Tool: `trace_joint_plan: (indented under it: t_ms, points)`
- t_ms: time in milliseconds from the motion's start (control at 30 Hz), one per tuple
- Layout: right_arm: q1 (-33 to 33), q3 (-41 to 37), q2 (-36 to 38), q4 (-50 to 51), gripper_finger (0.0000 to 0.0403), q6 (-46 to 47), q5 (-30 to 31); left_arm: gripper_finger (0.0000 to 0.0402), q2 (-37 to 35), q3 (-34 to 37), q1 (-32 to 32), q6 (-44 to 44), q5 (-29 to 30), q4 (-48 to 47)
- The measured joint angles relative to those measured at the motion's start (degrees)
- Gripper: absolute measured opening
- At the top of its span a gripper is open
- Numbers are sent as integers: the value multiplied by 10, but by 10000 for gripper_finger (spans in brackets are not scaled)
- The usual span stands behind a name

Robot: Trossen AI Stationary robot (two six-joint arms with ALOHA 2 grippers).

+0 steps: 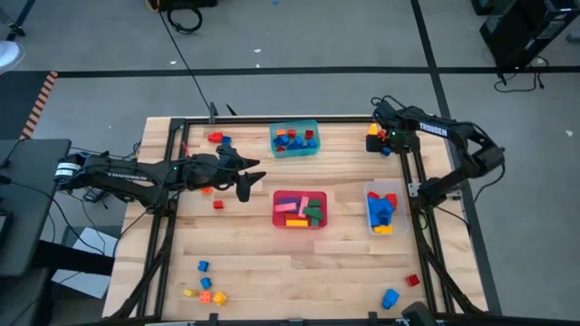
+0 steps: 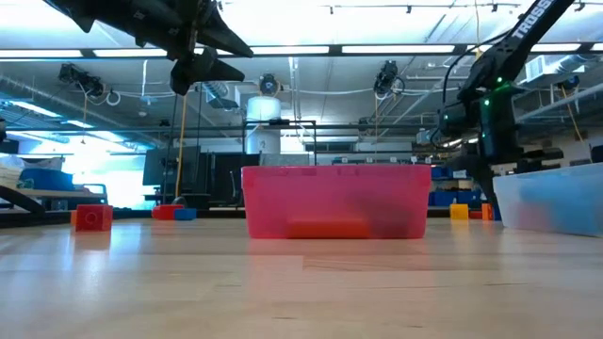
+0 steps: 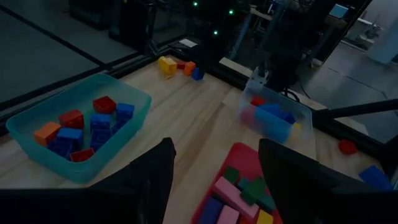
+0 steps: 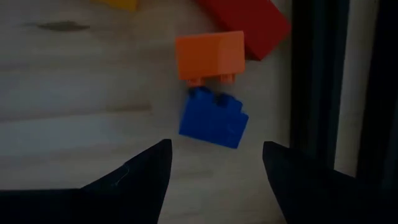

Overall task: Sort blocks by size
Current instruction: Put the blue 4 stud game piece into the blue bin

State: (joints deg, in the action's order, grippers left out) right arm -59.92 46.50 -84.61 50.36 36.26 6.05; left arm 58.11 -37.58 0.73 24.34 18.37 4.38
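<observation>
While the right gripper (image 4: 214, 168) hangs low over the far right corner of the counter (image 1: 245, 244), we see its fingers (image 4: 134, 180) spread wide and empty, a blue block (image 4: 213, 119) just ahead of the gap, an orange block (image 4: 209, 56) touching it beyond, and a red block (image 4: 249, 22) past that by the dark frame rail. We find the left gripper (image 1: 246, 186) raised above the counter left of the red tub (image 1: 299, 209), fingers (image 3: 152, 174) parted, nothing between them. Red tub sits mid-counter holding pink, green, red, yellow and blue longer blocks (image 1: 304, 210). Teal tub (image 1: 294, 139) at the far edge holds small red, blue and orange blocks (image 3: 81, 127). Clear tub (image 1: 381, 206) near the right edge holds blue blocks with some red and yellow (image 3: 272, 117). We note loose blocks elsewhere: red and blue ones near the far left corner (image 1: 217, 139), a red one (image 1: 218, 205) left of the red tub, a blue, yellow and orange cluster at the near left corner (image 1: 207, 288), and a red and a blue one near the near right corner (image 1: 401, 290).
</observation>
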Motion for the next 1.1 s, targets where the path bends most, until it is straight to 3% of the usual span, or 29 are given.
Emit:
trace_joint_plan:
  t_ms: [467, 667, 1100]
  points:
    - [0, 0, -6, -37, 244, 91, 12, 241, 0, 0, 0, 0, 0, 0]
    - [0, 0, -6, -41, 244, 175, 32, 241, 0, 0, 0, 0, 0, 0]
    - [0, 0, -6, -32, 217, 182, 43, 241, 0, 0, 0, 0, -12, -2]
